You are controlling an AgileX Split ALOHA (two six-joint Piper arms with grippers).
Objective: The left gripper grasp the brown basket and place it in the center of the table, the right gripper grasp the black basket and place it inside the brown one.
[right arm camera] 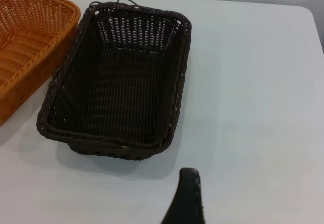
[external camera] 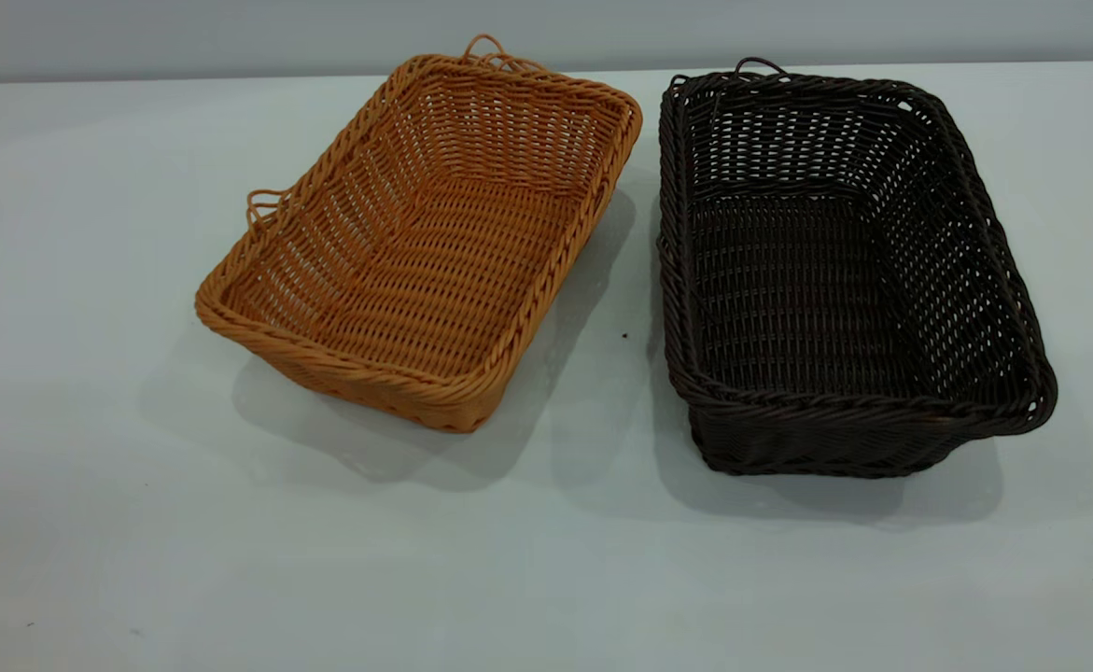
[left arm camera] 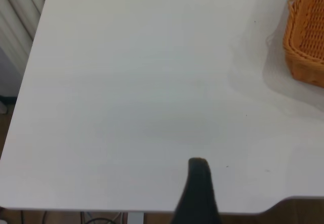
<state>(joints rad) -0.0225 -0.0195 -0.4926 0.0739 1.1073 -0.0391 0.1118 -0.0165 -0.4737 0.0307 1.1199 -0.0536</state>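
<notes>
Two baskets, empty, upright on the table (external camera: 546, 579).
Brown basket (external camera: 425, 243) just left of black basket (external camera: 845, 271), apart; left gripper (left arm camera: 198, 193) and right gripper (right arm camera: 187, 198): finger opening cannot be told, nothing held.

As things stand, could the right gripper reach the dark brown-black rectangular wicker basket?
Probably yes: the right gripper hovers over bare table near the black basket, with nothing between them; the orange-tan woven basket lies beyond.

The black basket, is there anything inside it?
Nothing: the black basket shows only its bare woven floor and walls, in both the exterior and right wrist views. The table directly beneath it is covered.
</notes>
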